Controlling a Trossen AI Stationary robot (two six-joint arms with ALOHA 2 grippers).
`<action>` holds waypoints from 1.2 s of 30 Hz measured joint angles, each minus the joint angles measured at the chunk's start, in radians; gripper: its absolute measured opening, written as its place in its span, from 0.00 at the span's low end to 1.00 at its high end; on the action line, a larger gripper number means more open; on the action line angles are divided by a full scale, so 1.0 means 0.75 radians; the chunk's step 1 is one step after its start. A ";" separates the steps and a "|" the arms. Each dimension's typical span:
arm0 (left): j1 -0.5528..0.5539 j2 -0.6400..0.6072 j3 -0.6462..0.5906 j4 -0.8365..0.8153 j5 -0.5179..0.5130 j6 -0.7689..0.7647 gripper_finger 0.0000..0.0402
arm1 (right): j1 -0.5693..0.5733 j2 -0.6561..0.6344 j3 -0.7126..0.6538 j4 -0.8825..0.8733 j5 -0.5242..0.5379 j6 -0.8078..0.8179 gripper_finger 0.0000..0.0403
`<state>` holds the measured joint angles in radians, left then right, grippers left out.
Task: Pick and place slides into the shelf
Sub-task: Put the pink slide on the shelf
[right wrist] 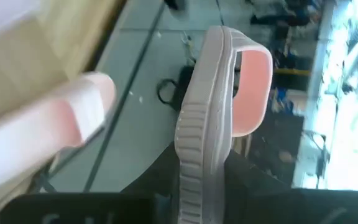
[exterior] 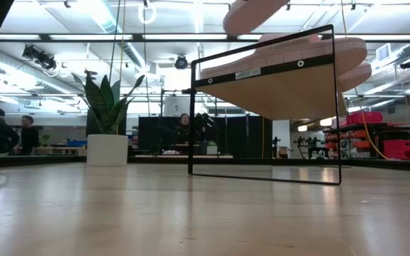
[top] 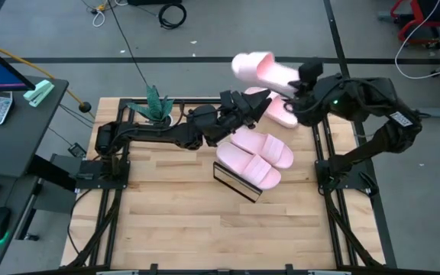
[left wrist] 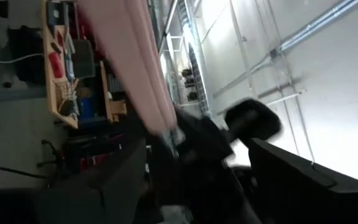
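Step in hand: I judge this to be a handover of one raised slide (top: 260, 69) from arm to arm, with placing on the shelf (top: 237, 184) to follow
Right gripper (top: 297, 86): pinching the raised slide by its sole edge; my right wrist view shows the ribbed sole (right wrist: 201, 137) running straight out from between the fingers
Left gripper (top: 257, 107): spread wide, just below and beside the raised slide, holding nothing that I can see
Doing it well: I would keep the right grip firm and back the left arm away first, since the two grippers sit close together; then I would bring the slide down flat beside the two already on the board, strap up, and release only once the sole rests on the wood
Risk: a grip on the sole edge alone may let the slide swing or twist as I carry it
Slides on the shelf: two (top: 254, 156) lie side by side and touching on the level board near the middle of the table (top: 174, 221)
Fourth slide (top: 283, 113): is in the air just below the raised slide, partly hidden under the right arm
Look of the slides: pale pink, chunky foam, thick rounded sole, one wide strap, grooved tread underneath
Look of the shelf: light wood board on a thin black frame (exterior: 265, 121)
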<state>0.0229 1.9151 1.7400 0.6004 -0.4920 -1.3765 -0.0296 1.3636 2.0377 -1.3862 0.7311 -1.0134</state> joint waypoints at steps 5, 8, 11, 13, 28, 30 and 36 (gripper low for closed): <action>0.000 0.000 0.001 -0.010 0.004 0.036 0.75 | -0.022 -0.051 0.000 0.003 0.009 0.028 0.18; 0.010 0.000 0.001 -0.009 0.004 0.036 0.75 | -0.022 -0.081 0.000 -0.064 -0.002 0.094 0.18; 0.032 0.000 0.001 -0.008 0.004 0.036 0.75 | -0.022 -0.109 0.000 -0.182 -0.045 0.198 0.18; 0.053 0.000 0.001 0.015 0.020 0.036 0.74 | -0.015 -0.126 0.000 -0.261 -0.082 0.269 0.18; 0.226 0.000 -0.001 0.282 0.217 -0.034 0.74 | 0.011 -0.170 -0.072 -0.244 -0.420 0.557 0.18; 0.241 0.000 -0.001 0.312 0.236 -0.034 0.74 | 0.011 -0.170 -0.145 -0.248 -0.429 0.557 0.18; 0.257 0.000 -0.001 0.351 0.268 -0.034 0.73 | -0.004 -0.171 -0.383 -0.185 -0.428 0.539 0.17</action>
<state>0.2158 1.9148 1.7393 0.8633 -0.2911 -1.4017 -0.0330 1.2350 1.7502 -1.5253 0.4100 -0.6091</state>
